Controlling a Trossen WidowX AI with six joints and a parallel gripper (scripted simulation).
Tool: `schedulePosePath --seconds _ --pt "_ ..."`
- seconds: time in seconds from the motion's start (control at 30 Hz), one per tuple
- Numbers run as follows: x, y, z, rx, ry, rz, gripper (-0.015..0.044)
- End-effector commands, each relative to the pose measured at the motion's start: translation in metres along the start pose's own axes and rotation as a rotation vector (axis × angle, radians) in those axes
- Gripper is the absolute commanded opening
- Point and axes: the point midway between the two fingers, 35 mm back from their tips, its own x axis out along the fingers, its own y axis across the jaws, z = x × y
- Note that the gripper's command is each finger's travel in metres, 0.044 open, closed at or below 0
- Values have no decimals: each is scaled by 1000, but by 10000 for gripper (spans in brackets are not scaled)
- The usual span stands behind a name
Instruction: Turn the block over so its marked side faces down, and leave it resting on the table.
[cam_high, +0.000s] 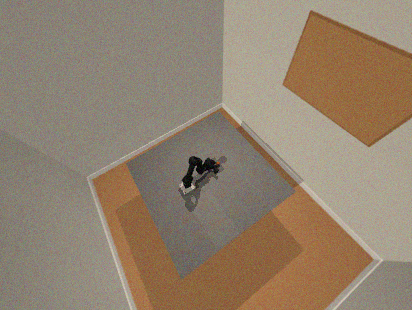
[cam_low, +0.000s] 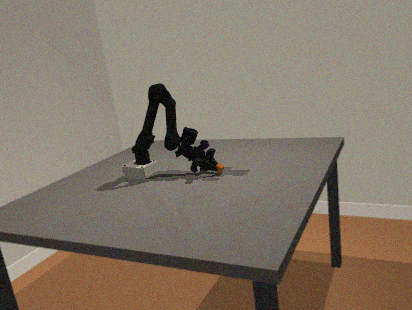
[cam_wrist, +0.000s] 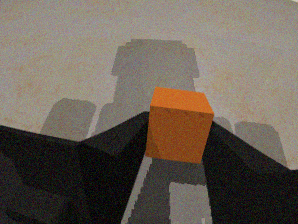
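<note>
The orange block (cam_high: 218, 163) (cam_low: 220, 169) (cam_wrist: 179, 134) is between the two black fingertips. Two plain orange faces show in the wrist view; no mark can be made out on them. My gripper (cam_low: 218, 168) (cam_wrist: 180, 135) is shut on the block. It is tilted forward and low over the grey table (cam_high: 225, 210) (cam_low: 175, 215). In the exterior view the block is at or just above the table top; I cannot tell whether it touches. The side where the mark is cannot be seen.
The arm's pale base (cam_high: 187, 188) (cam_low: 139, 170) stands on the table behind the gripper. Shadows of the arm and gripper fall on the table around the block. The table's edges lie well away from the block.
</note>
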Motion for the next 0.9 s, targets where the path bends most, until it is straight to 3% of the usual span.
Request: schedulePosePath --seconds 0.0,0.53,0.87 --pt "0 -1 -1 -4 0 -5 26" --pt "0 -1 -1 -4 0 -5 440" --pt "0 -1 -1 -4 0 -5 440"
